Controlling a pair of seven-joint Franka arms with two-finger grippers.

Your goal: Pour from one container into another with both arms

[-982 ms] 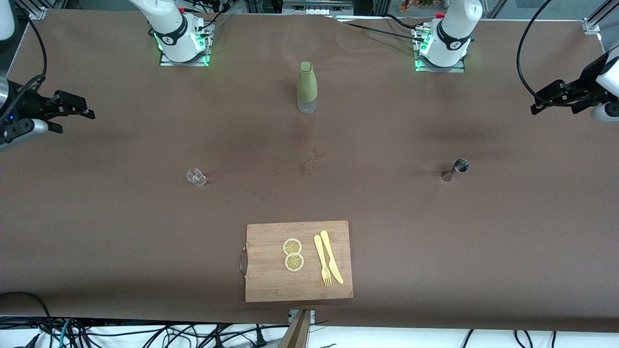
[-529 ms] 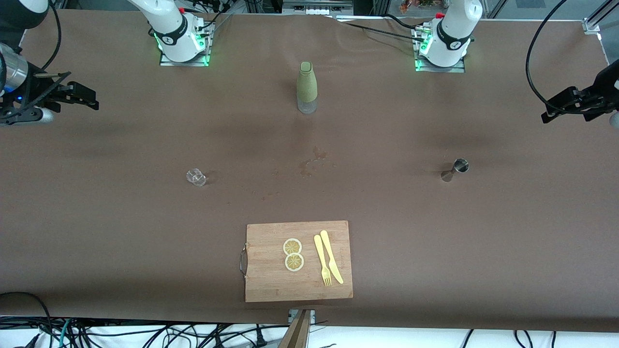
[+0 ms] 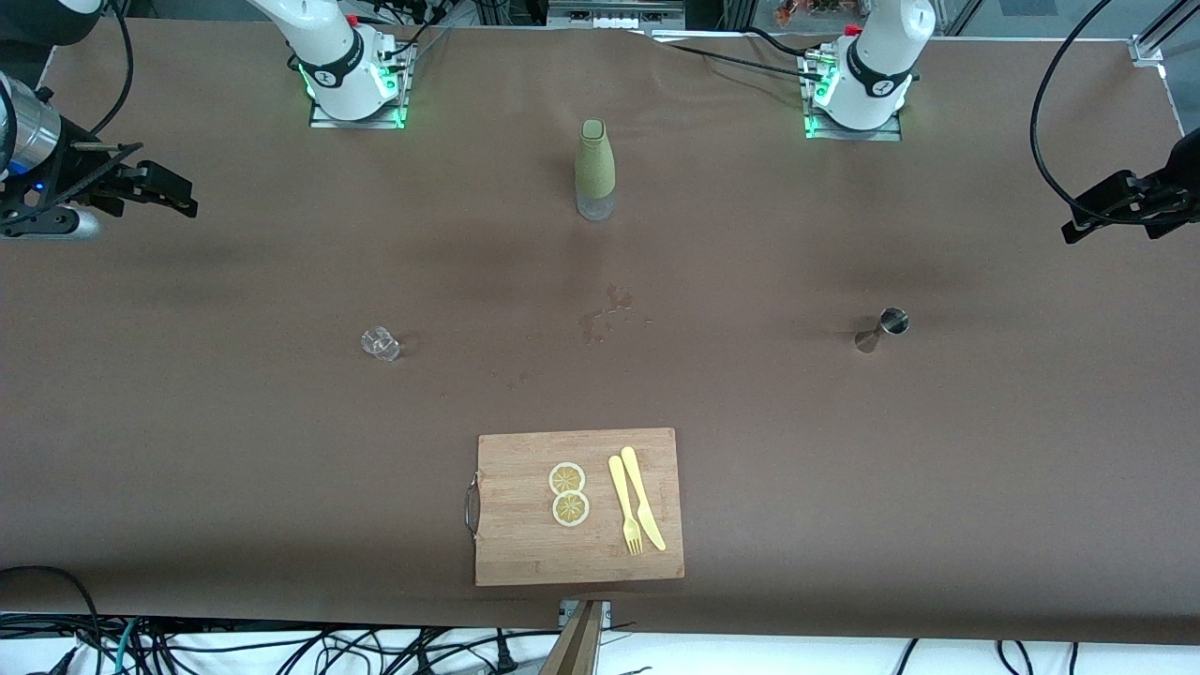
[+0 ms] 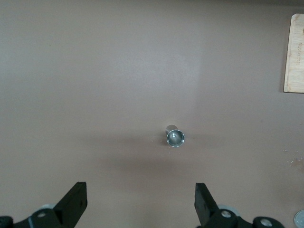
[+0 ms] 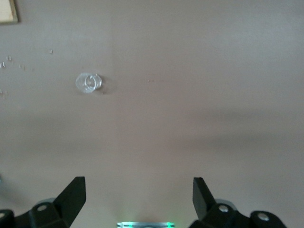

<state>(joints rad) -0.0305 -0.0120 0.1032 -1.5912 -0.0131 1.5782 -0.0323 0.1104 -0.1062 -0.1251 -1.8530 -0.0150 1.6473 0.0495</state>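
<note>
Jigger stands on the worktop on the left pincer's side; the shot glass sits on the right pincer's side. Both pincers hang spread, holding nothing, neither lined up over its own container yet.

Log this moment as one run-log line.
left gripper: open, raised at table's edge | right gripper: open, raised at table's edge | jigger: upright on table | small glass: on table | bottle: upright

left hand partly cropped, glass contents perhaps unclear
</note>
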